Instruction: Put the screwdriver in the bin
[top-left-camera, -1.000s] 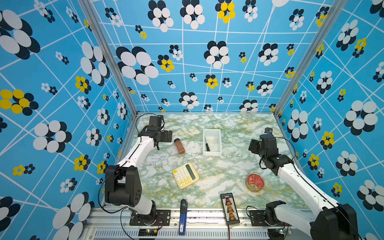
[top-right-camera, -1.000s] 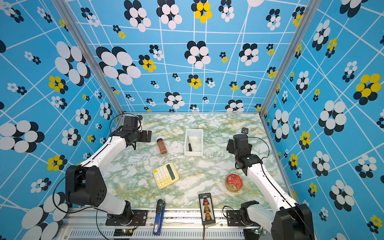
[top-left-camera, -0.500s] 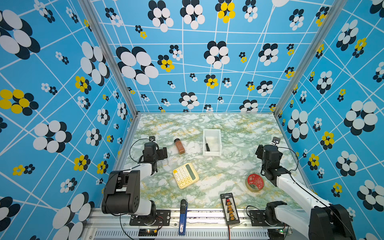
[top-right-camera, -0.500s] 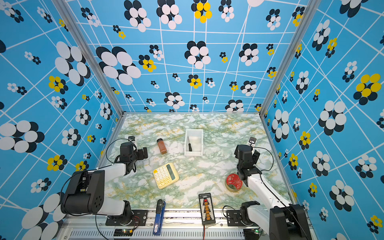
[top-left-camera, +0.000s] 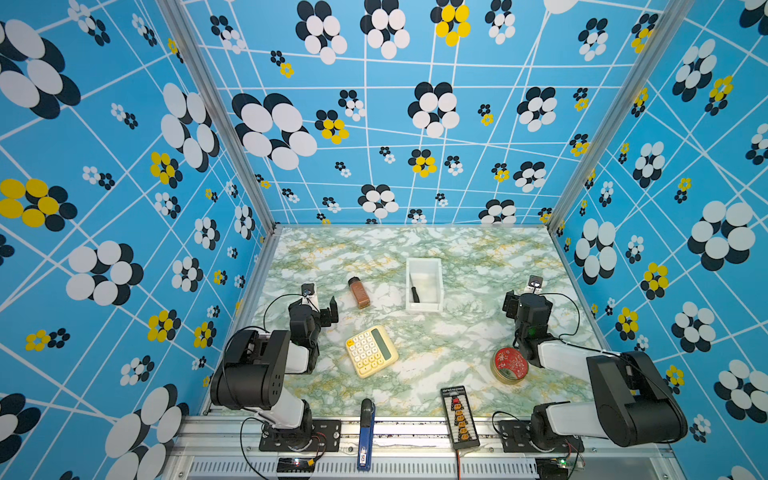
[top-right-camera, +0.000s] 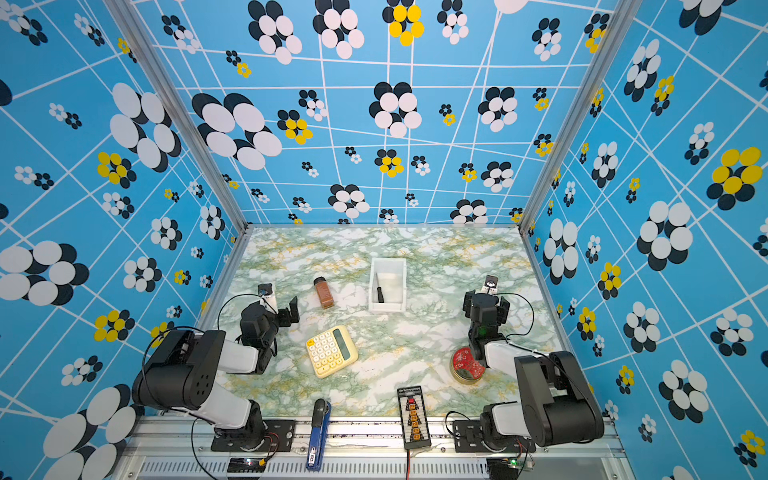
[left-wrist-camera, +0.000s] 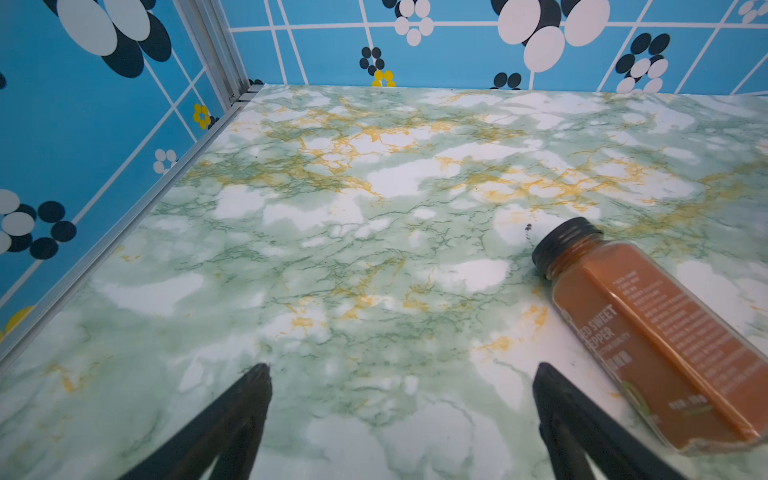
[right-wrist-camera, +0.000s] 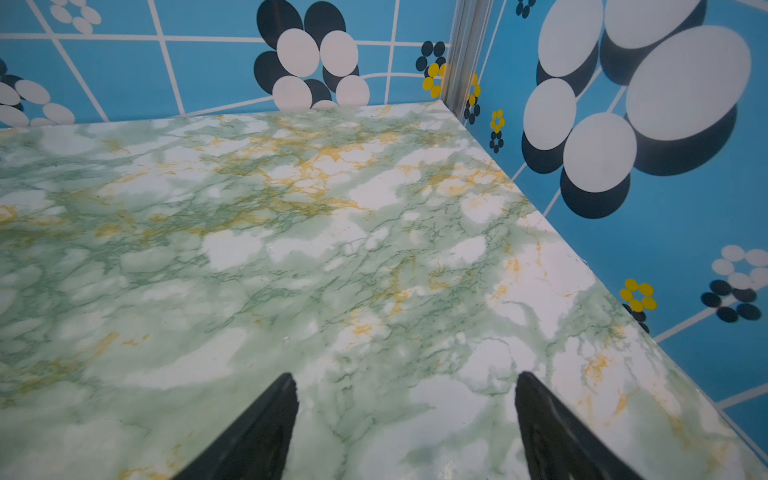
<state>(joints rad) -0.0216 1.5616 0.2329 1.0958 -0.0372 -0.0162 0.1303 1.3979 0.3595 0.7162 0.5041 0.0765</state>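
In both top views, the left gripper (top-left-camera: 326, 312) and the right gripper (top-left-camera: 526, 300) are standing with jaws wide apart, gripping nothing. The screwdriver (top-left-camera: 414, 294), slim and black, is lying inside the white bin (top-left-camera: 424, 308), ahead of and between the two grippers and well apart from each.

In the left wrist view, the left gripper (left-wrist-camera: 401, 370) is spreading over bare surface (left-wrist-camera: 332, 232); a spice bottle (left-wrist-camera: 648, 332) is lying just beside one finger.

In the right wrist view, the right gripper (right-wrist-camera: 406, 376) is framing only surface.
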